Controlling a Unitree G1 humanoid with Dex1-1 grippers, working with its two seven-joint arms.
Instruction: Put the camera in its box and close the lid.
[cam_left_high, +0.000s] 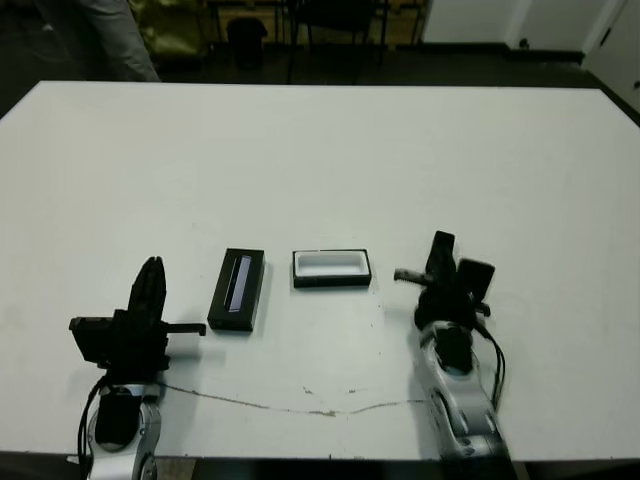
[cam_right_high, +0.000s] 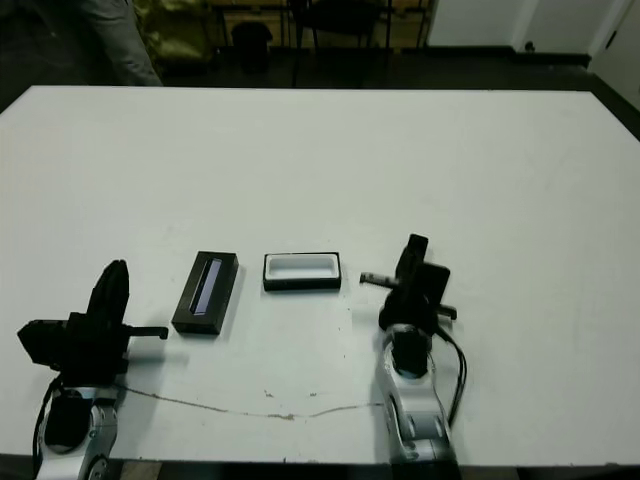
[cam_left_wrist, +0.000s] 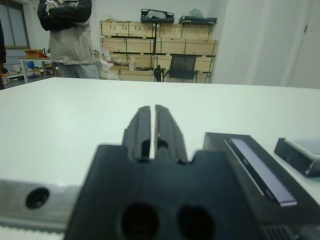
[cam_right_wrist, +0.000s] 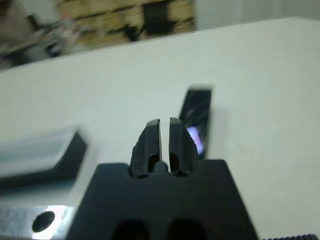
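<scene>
Camera (cam_right_wrist: 196, 120) sat on the bench (cam_left_high: 320, 160) right by the right claw (cam_right_wrist: 165, 131), not in the box (cam_left_high: 331, 267) yet. Lid (cam_left_high: 237, 290) lay left of the box, off. Both claws, left claw (cam_left_wrist: 152, 125) incl., were pinched together, holding nothing. So basically everything left to do imo.

My left gripper (cam_left_wrist: 152, 127): fingers nearly together, thin slit between them, nothing held, rising from black body at frame's lower edge. Fingers hover over white table (cam_left_wrist: 75, 115). Lid (cam_left_wrist: 255, 180) just beside gripper body, flat on table, grey glossy strip along its top. Box (cam_left_wrist: 300, 156) beyond lid, apart from it, only one corner in frame, pale lining showing. Person (cam_left_wrist: 67, 32) standing past far edge of table, arms crossed, light vest over dark sleeves. Shelves with cartons (cam_left_wrist: 150, 37) and dark chair (cam_left_wrist: 181, 67) against back wall.
</scene>
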